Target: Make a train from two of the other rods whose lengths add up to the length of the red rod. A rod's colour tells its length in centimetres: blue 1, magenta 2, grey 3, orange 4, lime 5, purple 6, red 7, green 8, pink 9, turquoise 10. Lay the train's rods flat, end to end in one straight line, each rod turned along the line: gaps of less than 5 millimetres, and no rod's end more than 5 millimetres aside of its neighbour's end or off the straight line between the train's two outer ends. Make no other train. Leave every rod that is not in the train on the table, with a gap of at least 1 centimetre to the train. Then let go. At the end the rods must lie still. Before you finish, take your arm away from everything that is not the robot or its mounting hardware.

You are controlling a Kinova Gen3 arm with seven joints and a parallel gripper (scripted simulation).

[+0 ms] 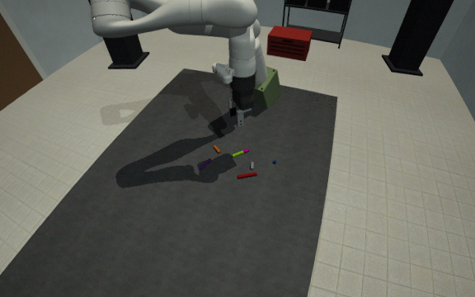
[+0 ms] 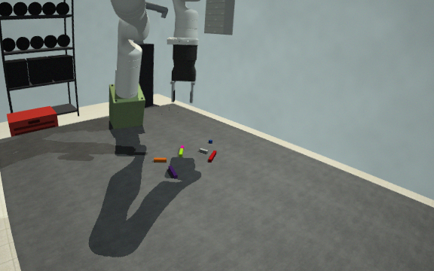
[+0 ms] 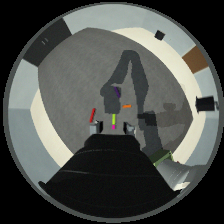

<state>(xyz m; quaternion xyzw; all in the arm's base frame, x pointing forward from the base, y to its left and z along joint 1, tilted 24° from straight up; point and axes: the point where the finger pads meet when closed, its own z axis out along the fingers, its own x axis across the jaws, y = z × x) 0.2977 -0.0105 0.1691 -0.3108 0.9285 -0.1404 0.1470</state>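
A lime rod [image 1: 237,154] and a magenta rod [image 1: 246,150] lie flat end to end in one line on the dark mat; they also show in the exterior view [image 2: 181,151] and the wrist view [image 3: 114,120]. The red rod [image 1: 246,175] lies apart, nearer the front. An orange rod [image 1: 217,148], a purple rod [image 1: 204,163], a grey rod [image 1: 251,165] and a small blue rod [image 1: 275,162] lie scattered around them. My gripper [image 1: 237,117] [image 2: 181,97] is open and empty, raised high above the mat, well clear of all rods.
The arm's green base block [image 1: 268,88] stands at the mat's far edge. A red toolbox [image 1: 289,42] and a black shelf rack [image 2: 36,56] stand beyond it. Black pillars stand at the back.
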